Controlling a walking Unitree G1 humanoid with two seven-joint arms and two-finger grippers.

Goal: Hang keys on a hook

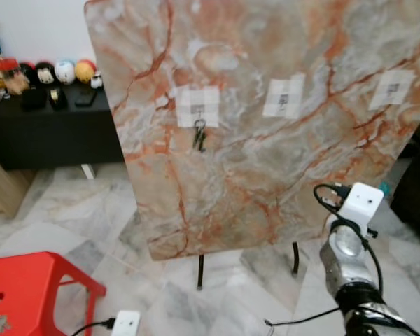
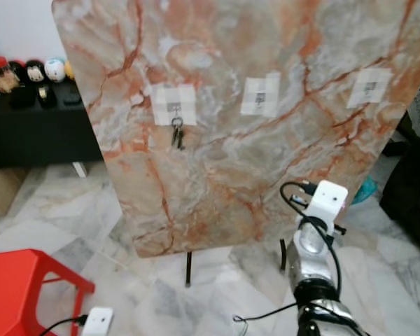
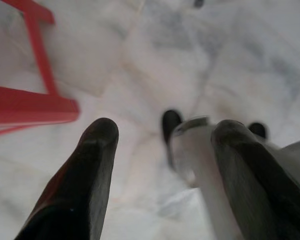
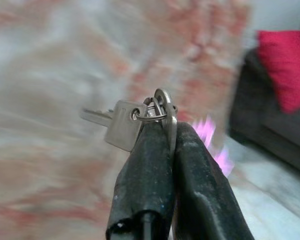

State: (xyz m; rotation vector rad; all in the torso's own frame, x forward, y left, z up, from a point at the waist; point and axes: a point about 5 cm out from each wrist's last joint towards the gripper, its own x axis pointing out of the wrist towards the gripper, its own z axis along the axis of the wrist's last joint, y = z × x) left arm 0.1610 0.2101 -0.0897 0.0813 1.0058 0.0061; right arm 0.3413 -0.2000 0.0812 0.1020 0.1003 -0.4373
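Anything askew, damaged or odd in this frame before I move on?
Mostly tidy. The marble board leans tilted on thin black legs, so its three hook patches sit in a slanted row. One bunch of keys already hangs on the left hook. The right gripper pinches a key ring, its key jutting sideways.
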